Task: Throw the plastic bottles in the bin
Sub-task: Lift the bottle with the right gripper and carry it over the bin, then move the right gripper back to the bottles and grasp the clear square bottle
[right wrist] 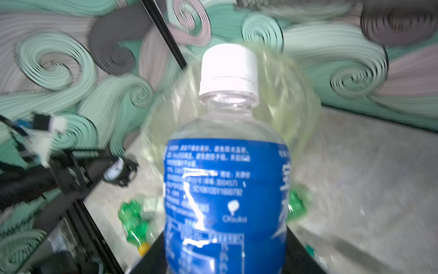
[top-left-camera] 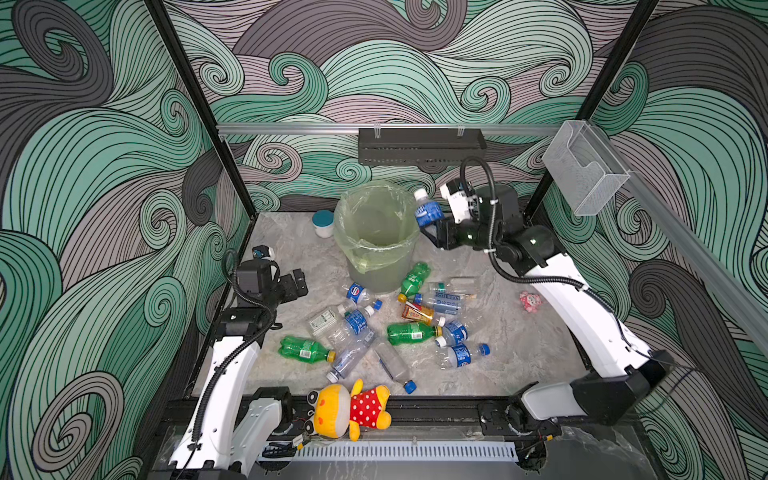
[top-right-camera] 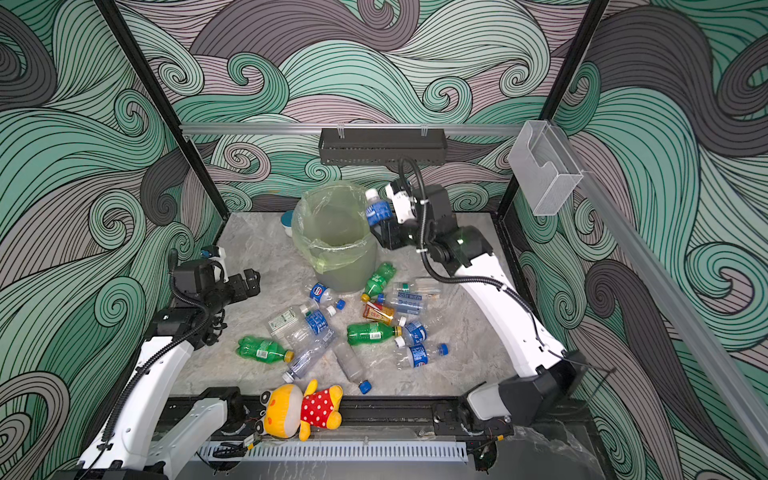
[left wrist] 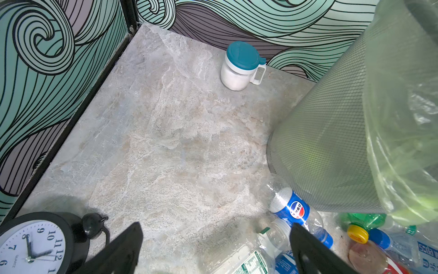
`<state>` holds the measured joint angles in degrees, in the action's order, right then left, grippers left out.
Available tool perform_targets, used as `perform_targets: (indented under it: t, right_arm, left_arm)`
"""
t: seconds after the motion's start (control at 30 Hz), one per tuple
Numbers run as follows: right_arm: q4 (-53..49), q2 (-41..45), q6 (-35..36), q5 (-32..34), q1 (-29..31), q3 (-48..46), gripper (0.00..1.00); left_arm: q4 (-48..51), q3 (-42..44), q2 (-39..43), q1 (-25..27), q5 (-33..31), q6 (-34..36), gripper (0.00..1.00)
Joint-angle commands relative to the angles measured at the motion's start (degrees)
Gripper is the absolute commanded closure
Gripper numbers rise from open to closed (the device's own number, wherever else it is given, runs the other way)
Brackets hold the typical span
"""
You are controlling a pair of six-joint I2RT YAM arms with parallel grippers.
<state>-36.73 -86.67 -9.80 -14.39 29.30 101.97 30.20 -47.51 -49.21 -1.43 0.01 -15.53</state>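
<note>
L gripper (top-left-camera: pixel 297 284) hangs over the table's (top-left-camera: pixel 519 345) left side, jaws wide apart, nothing betw. them. Bin (top-left-camera: pixel 374 278), lined w/ pale green bag, stands mid-back. Loose plastic bottles (top-left-camera: pixel 411 332) lie scattered in front of it, a few right by its base. Blue-label bottle (top-left-camera: pixel 428 210), white cap up, is off the table just right of the bin's rim, clamped at its lower half by R gripper (top-left-camera: pixel 432 228).
</note>
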Motion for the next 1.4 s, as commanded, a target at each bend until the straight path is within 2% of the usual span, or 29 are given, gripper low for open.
perform_targets:
  t: [0.0,0.07,0.13,0.23,0.4,0.5,0.63,0.8,1.0,1.17,1.37]
  right_arm:
    - [1.40,-8.42,-2.14,-0.92,2.51,10.97,0.11]
    - [1.12,-10.47,-1.38,0.29,3.69,14.25,0.06]
    - [1.39,-9.22,-0.88,1.00,3.89,12.91,0.04]
    - [2.84,-3.68,0.42,3.96,3.75,5.58,0.01]
    - [3.20,8.04,4.06,7.08,3.47,-9.17,0.00]
    - [1.05,14.42,3.93,10.80,3.11,-16.74,0.00]
    - [-4.30,20.02,1.06,16.30,1.58,-24.31,0.00]
    - [-6.83,24.36,-7.46,16.06,-2.67,-34.89,0.06]
    - [-6.98,24.00,-18.41,17.00,-6.52,-42.10,0.06]
    - [-5.97,18.84,-21.89,17.24,-7.67,-43.19,0.04]
    - [2.31,14.80,-26.09,17.67,-8.92,-47.03,0.04]
  left_arm:
    - [0.00,0.00,1.17,-0.50,1.21,-0.26,0.01]
    - [0.34,-0.18,1.21,-0.50,1.48,0.10,0.01]
    - [0.82,-0.30,1.41,-0.50,1.31,0.45,0.01]
    - [0.94,-0.05,1.84,-0.48,1.13,0.77,0.01]
    - [0.26,-0.35,0.90,-0.49,1.98,0.59,0.01]
    - [0.30,-0.48,0.34,-0.49,2.43,0.37,0.01]
    - [0.00,-0.15,0.42,-0.46,2.11,0.24,0.01]
    - [-0.14,-0.26,-0.01,-0.48,2.08,0.32,0.01]
    - [-0.22,0.05,0.26,-0.49,2.10,0.00,0.01]
    - [0.03,0.14,0.86,-0.48,2.19,0.13,0.01]
    - [0.57,0.31,1.63,-0.50,2.10,0.37,0.01]
